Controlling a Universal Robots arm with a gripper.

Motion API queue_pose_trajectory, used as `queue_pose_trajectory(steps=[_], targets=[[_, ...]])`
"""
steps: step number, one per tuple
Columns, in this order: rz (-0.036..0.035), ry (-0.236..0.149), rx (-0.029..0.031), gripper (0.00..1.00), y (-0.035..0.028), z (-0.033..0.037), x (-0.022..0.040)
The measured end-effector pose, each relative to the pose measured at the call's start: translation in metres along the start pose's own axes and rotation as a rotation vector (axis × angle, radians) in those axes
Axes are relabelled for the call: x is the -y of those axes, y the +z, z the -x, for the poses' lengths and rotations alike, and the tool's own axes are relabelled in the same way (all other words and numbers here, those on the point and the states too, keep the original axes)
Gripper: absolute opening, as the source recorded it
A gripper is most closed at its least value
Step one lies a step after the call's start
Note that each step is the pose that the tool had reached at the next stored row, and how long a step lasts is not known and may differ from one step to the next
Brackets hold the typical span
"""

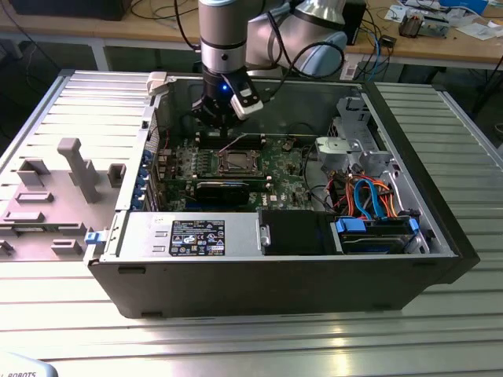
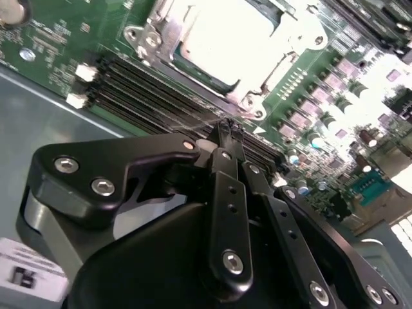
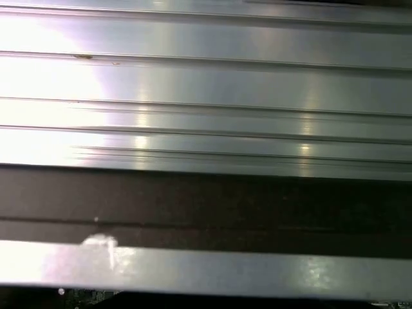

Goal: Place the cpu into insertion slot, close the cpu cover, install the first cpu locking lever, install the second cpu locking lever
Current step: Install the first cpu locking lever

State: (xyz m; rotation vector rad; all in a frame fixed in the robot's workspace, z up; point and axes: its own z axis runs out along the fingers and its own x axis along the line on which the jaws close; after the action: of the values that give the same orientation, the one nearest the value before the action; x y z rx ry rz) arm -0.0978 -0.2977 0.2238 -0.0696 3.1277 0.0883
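Observation:
The cpu [image 2: 222, 35] lies flat in the insertion slot [image 1: 236, 162] in the middle of the green motherboard, its silver top glaring bright. The cpu cover [image 2: 254, 96] lies down around it as a silvery frame. My gripper [image 2: 226, 125] hangs inside the case just behind the socket, seen in the exterior view as gripper [image 1: 214, 124]. Its fingers [image 2: 222, 161] are pressed together. A thin locking lever rod [image 2: 205, 121] runs right across their tips; I cannot tell whether it is pinched or only touched.
Long black memory slots [image 2: 148, 96] lie between the gripper and the socket. A black card [image 1: 228, 188], the power supply [image 1: 196, 236] and a drive bay with cables [image 1: 369, 200] crowd the case. Grey fixtures [image 1: 75, 169] stand on the ribbed table [image 3: 206, 84].

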Motion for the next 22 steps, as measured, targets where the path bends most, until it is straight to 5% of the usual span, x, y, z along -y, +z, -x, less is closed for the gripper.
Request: queue_pose_trajectory(steps=[8,13,22], targets=[[-0.0004,-0.002,0.0005,0.11,0.0009,-0.0015,0.0019],[-0.0029,-0.022,-0.011,0.11,0.0159,0.0189,0.006],[-0.0027,-0.024,-0.0145,0.11,0.0203,0.0302,0.0079]])
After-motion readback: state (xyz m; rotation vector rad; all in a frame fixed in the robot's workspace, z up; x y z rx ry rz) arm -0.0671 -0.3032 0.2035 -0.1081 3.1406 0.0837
